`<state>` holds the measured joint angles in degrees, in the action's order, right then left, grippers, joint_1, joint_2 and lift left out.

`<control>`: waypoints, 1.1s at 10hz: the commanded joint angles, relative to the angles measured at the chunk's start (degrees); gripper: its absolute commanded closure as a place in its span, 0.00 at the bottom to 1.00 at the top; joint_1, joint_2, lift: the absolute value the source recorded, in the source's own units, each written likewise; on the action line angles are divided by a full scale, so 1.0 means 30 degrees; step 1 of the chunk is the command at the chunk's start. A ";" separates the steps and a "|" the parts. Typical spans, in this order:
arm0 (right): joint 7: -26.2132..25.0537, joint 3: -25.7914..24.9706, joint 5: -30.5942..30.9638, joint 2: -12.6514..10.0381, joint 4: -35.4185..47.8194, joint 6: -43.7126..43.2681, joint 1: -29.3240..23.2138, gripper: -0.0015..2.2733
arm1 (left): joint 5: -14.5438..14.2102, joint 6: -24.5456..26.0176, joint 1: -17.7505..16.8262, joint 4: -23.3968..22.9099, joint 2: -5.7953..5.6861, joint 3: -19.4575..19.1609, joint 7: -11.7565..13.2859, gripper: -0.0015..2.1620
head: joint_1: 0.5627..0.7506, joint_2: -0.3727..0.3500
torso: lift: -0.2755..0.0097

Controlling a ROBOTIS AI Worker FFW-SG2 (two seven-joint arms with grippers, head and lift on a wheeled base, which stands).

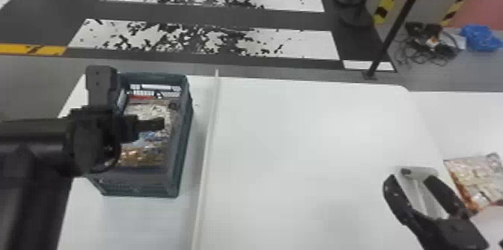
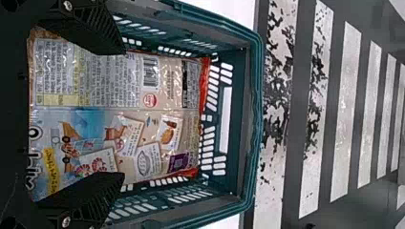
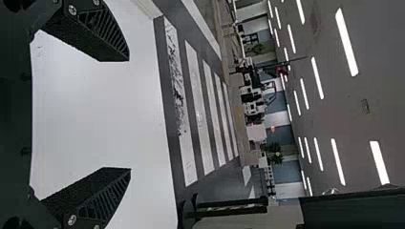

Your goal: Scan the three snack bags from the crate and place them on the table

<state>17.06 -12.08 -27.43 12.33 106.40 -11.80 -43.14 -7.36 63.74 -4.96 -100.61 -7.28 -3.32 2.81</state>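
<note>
My left gripper (image 1: 149,124) is over the green crate (image 1: 179,148) at the left of the table, above a snack bag (image 1: 148,112) inside. In the left wrist view the left gripper (image 2: 122,114) stands open, its fingers at either side of the snack bag (image 2: 138,112), which lies in the crate (image 2: 255,119) with its printed back up. Another snack bag (image 1: 477,178) rests at the table's right side. Beside that bag, my right gripper (image 1: 415,176) is open above the table; in the right wrist view the right gripper (image 3: 129,114) has nothing between its fingers.
A thin raised strip (image 1: 207,148) crosses the white table (image 1: 299,137) just right of the crate. Beyond the far table edge lie the striped floor, a dark pole (image 1: 396,24) and cables (image 1: 426,45) on the floor.
</note>
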 commanded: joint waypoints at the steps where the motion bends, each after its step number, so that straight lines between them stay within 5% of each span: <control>1: 0.0085 -0.0221 -0.0114 -0.0009 0.0013 -0.0007 -0.0033 0.05 | 0.0081 0.0009 -0.0281 0.0432 0.0054 0.0226 0.0000 0.04 | 0.70 0.41 | 0.84; 4: 0.0466 -0.0602 -0.0495 -0.0009 -0.0075 -0.0065 -0.0062 0.05 | 0.0579 -0.0284 -0.0662 0.2248 0.0201 0.0783 0.0234 0.08 | 0.70 0.37 | 0.84; 5: 0.0612 -0.0748 -0.0670 -0.0009 -0.0133 -0.0065 -0.0092 0.05 | 0.0725 -0.0342 -0.0809 0.2775 0.0201 0.0666 0.1113 0.46 | 0.70 0.37 | 0.84; 7: 0.0729 -0.0807 -0.0729 -0.0009 -0.0309 -0.0358 -0.0062 0.05 | 0.0754 -0.2041 -0.0428 0.2863 0.0171 0.0343 0.1846 0.92 | 0.70 0.34 | 0.84; 8: 0.0964 -0.0807 -0.0729 -0.0068 -0.0339 -0.0358 -0.0062 0.05 | 0.0579 -0.2862 0.0275 0.2160 0.0201 0.0109 0.1142 0.99 | 0.70 0.34 | 0.84; 11: 0.1198 -0.0807 -0.1081 -0.0155 -0.0368 -0.1764 -0.0619 0.05 | -0.0300 -0.4151 0.2238 -0.0330 0.0201 -0.0799 0.1377 0.99 | 0.70 0.37 | 0.84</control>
<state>20.59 -14.50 -30.38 11.89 105.27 -15.97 -44.59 -8.07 51.85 1.03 -100.81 -6.68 -5.47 7.01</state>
